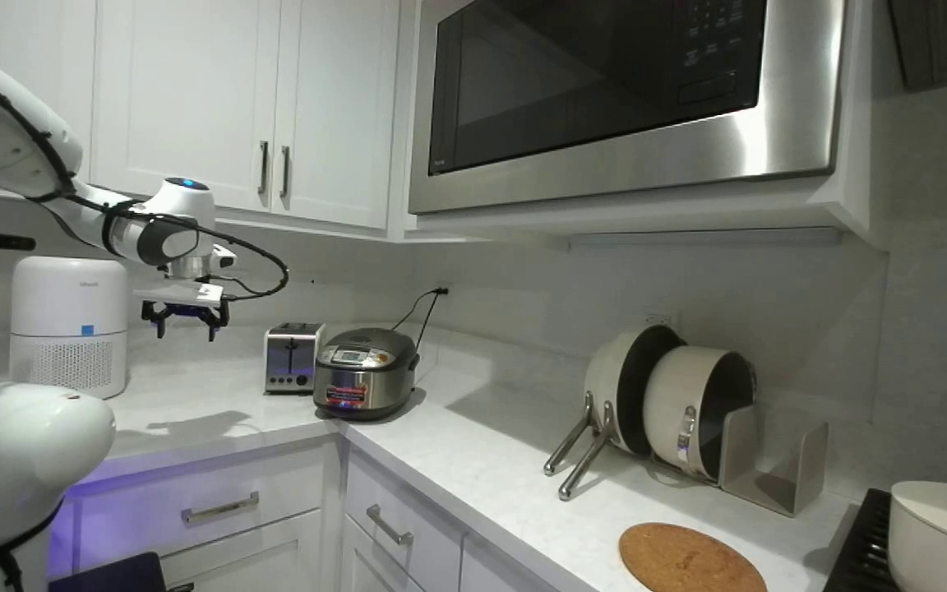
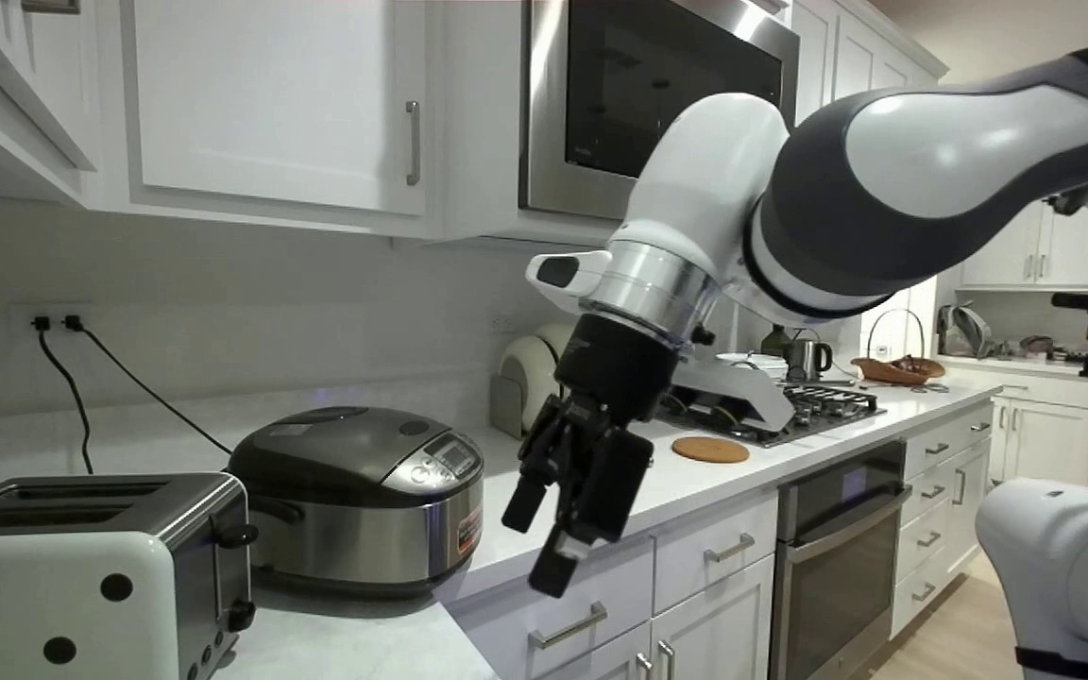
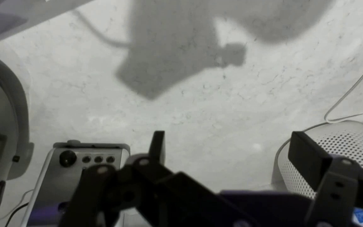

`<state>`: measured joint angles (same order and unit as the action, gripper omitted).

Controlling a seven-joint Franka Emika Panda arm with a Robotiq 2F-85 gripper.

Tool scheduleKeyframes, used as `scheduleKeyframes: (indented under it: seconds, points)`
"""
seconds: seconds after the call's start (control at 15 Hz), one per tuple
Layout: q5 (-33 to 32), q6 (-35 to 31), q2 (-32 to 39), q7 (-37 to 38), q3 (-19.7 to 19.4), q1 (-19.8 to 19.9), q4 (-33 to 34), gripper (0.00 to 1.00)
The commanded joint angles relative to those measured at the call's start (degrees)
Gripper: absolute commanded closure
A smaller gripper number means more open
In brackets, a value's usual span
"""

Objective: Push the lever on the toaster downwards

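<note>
The small silver toaster [image 1: 278,362] stands on the counter, also in an exterior view [image 2: 53,586] and at lower left in the wrist view [image 3: 52,176]. Its black lever [image 2: 238,536] sits high on the dark front, above a round knob [image 2: 241,616]; the lever also shows in an exterior view [image 1: 291,346]. My gripper [image 1: 186,333] is open and empty above the counter, apart from the toaster and to its side. It also shows in an exterior view [image 2: 538,540]. In the wrist view my gripper [image 3: 228,142] has widely parted fingers, and the left one partly covers the toaster front.
A rice cooker [image 1: 367,382] stands close beside the toaster, also in an exterior view [image 2: 346,538]. A white air purifier [image 1: 69,321] stands on the gripper's other side. Wall cabinets [image 1: 194,99] hang above. The counter edge [image 1: 219,444] runs in front.
</note>
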<state>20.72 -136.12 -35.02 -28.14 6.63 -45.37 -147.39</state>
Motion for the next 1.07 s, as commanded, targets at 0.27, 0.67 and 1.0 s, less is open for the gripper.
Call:
scheduleKeyframes:
  seconds: [0.27, 0.67, 1.0]
  points:
    - [-3.3, -19.2, 23.0, 10.9, 7.8, 1.8, 12.6, 0.0]
    - [-18.8, -23.9, 34.2, 23.8, 13.0, 9.3, 22.6, 0.34]
    - [-29.6, -21.8, 37.5, 32.1, 11.8, 11.9, 28.8, 0.73]
